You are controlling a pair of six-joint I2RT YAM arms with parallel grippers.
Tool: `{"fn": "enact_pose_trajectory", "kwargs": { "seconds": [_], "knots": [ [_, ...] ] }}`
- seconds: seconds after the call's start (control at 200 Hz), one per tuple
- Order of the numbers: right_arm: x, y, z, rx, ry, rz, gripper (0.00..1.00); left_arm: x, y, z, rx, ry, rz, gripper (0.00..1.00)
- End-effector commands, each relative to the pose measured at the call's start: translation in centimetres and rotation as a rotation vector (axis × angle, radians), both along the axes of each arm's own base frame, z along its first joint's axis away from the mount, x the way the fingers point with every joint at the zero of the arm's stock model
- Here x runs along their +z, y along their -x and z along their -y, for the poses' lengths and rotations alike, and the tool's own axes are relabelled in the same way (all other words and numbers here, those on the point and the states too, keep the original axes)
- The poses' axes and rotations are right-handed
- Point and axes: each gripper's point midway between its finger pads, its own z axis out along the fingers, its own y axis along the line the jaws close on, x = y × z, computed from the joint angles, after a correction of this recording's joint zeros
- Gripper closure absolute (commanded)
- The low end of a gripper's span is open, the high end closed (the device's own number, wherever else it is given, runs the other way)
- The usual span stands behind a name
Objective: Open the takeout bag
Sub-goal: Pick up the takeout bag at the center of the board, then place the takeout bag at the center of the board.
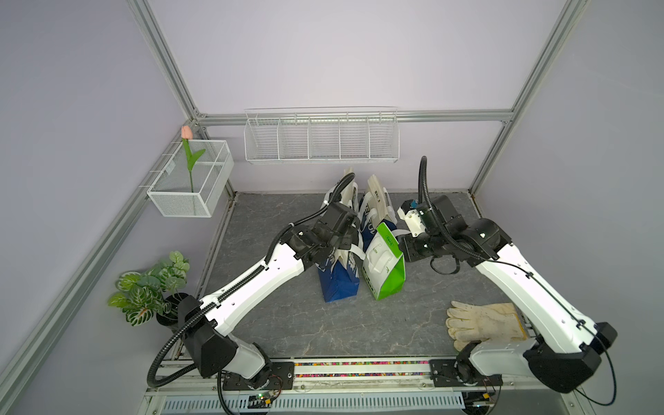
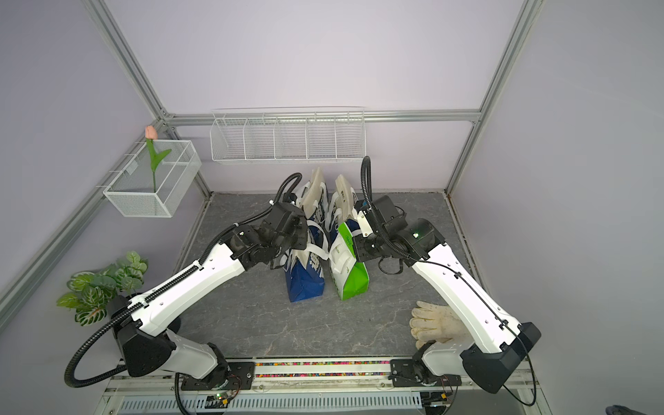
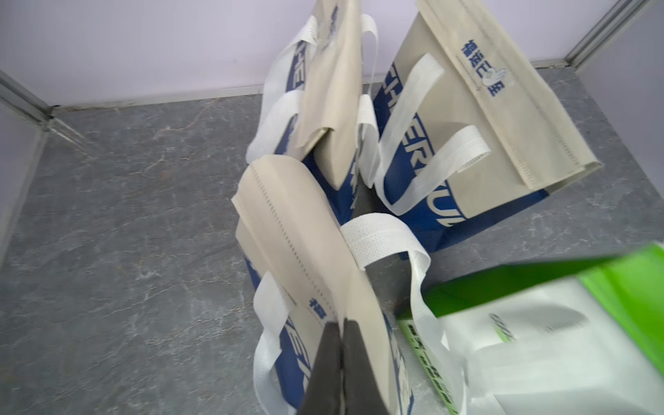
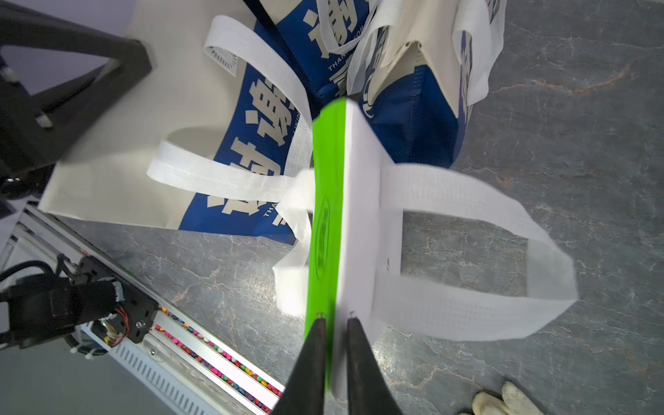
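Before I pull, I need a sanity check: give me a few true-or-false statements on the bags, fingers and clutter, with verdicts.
1. The left fingers are shut on the beige flap of the nearest blue bag. True.
2. The green bag lies flat on its side. False: it stands on its base.
3. A work glove lies apart from the bags. True.
4. The tulip stands in a glass vase. False: it is in the mesh basket.
5. The right fingers sit either side of the green bag's top edge. True.
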Motion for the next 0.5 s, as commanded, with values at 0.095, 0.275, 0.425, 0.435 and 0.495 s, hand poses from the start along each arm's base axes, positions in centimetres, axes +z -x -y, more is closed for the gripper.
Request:
{"fn": "enact_pose_trajectory", "kwargs": {
  "seconds": [0.095,0.275,0.425,0.435,0.495],
  "knots": [
    [1.0,-0.1,0.1,0.005,-0.002,0.03,0.3,3.1,-1.0,-4.7,0.075,-0.114,0.107,1.0],
    [0.1,-0.7,-0.9,0.021,-0.008,0.0,0.43,4.2,-1.9,-6.6,0.088,-0.116,0.136,1.0],
    [0.1,-0.9,-1.3,0.035,-0.013,-0.003,0.67,3.7,-2.8,-6.2,0.053,-0.124,0.132,1.0],
    [0.0,-0.9,-1.3,0.035,-0.01,-0.003,0.67,3.7,-2.8,-6.1,0.053,-0.122,0.131,1.0],
    [0.1,-1.0,-1.3,0.036,-0.005,-0.001,0.7,3.1,-3.1,-5.7,0.045,-0.116,0.121,1.0]
  ]
}}
